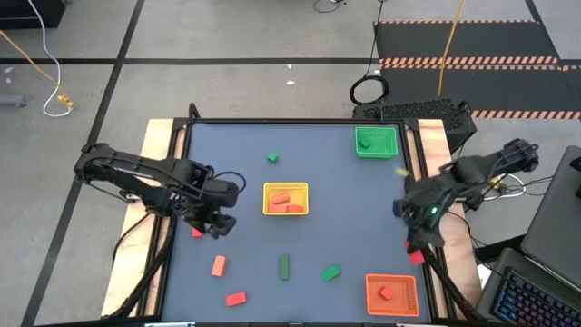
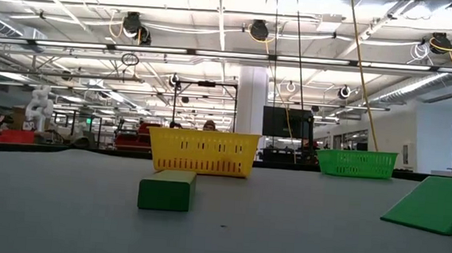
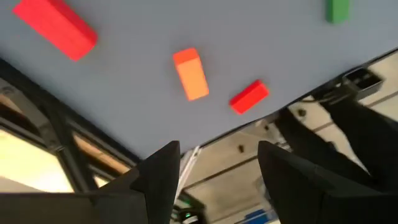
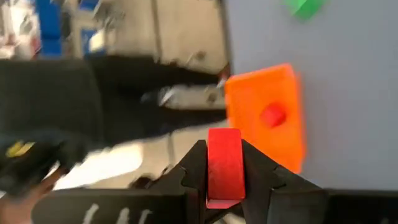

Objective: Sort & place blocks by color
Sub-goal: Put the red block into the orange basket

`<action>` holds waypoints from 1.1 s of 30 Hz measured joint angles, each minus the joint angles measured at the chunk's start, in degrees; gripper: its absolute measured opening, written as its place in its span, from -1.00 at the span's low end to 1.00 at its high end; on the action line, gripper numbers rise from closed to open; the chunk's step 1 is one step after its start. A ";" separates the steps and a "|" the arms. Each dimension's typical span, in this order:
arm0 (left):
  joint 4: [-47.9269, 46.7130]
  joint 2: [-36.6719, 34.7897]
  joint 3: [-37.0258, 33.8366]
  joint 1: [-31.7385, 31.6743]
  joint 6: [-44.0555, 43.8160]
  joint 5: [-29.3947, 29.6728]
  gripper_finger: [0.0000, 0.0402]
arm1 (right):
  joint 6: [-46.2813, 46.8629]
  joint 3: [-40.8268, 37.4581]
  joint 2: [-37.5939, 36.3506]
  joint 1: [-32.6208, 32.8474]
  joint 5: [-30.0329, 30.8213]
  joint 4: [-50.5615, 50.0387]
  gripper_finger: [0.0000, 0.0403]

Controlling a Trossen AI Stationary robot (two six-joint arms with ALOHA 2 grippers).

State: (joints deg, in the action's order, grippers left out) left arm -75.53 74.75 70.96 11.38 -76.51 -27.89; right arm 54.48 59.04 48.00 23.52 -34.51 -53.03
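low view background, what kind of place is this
Probably a large open robotics lab or workshop: exposed ceiling beams with hanging lights, equipment racks far behind the table, and taped floor lines in the high view.

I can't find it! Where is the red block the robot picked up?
The red block is pinched in the right gripper, at the table's right edge in the high view, just up from the orange tray.

I see two dark, jointed arms; the right arm [image 1: 472, 173] shows a small green light, its fingers [image 4: 261, 177] matte black.
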 joint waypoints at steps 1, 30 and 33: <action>-0.19 -0.03 0.00 0.58 0.38 0.12 0.09 | 1.64 -1.45 0.65 1.37 -1.01 2.50 -0.76; -12.76 1.15 -0.20 0.85 -9.72 30.81 0.09 | 31.61 -21.56 13.45 27.99 14.24 32.04 -0.03; -11.56 1.15 -0.20 1.01 -10.94 26.88 0.09 | 28.92 -21.56 13.43 27.99 16.33 31.23 0.10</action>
State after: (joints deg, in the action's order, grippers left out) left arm -87.08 75.90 70.76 12.39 -87.45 -1.01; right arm 83.40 37.47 61.43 51.51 -18.18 -21.80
